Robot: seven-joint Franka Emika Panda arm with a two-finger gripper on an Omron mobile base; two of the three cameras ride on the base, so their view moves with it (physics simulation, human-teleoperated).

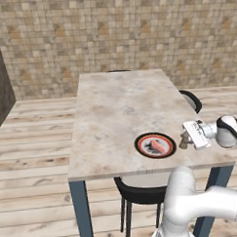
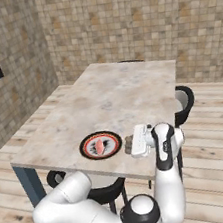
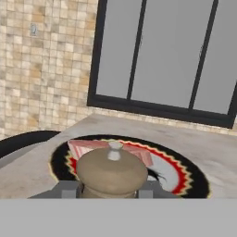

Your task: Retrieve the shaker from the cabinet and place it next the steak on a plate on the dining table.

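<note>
Shaker (image 3: 110, 172) sits closest to the hand camera, between the two dark fingertips (image 3: 65, 189), knob end toward the plate. Body is tan-brown wood, rounded and waisted, with a small pale knob on top. From the base cameras the shaker (image 1: 183, 142) shows as a small brown piece at the gripper (image 1: 187, 139) tip, just beside the plate (image 1: 155, 145) on its right, low over the table (image 1: 115, 111). Whether it stands on the top or hangs just above it, cannot tell. Long axis looks close to upright in the base views, though the piece is too small there to be sure.

Gripper (image 2: 130, 145) is clenched on the shaker, fingers at either side of its body.

Plate is round: black outer rim, orange-red ring, pale grey centre. Steak (image 1: 157, 146), reddish-pink and oblong, lies across the centre, smaller than the plate. Plate sits near the table's near edge, toward the right side in the left base view.

Table top is long, rectangular, beige with marble-like veining; legs (image 1: 81, 210) are blue-grey. Black round-backed chairs (image 1: 138, 195) are tucked under the near edge and at the far right side.

Floor (image 1: 34, 158) is pale wooden planking. Walls (image 1: 116, 32) are tan and brown small square tile. Dark-framed window (image 3: 166, 55) with grey panes faces the hand camera beyond the plate.
</note>
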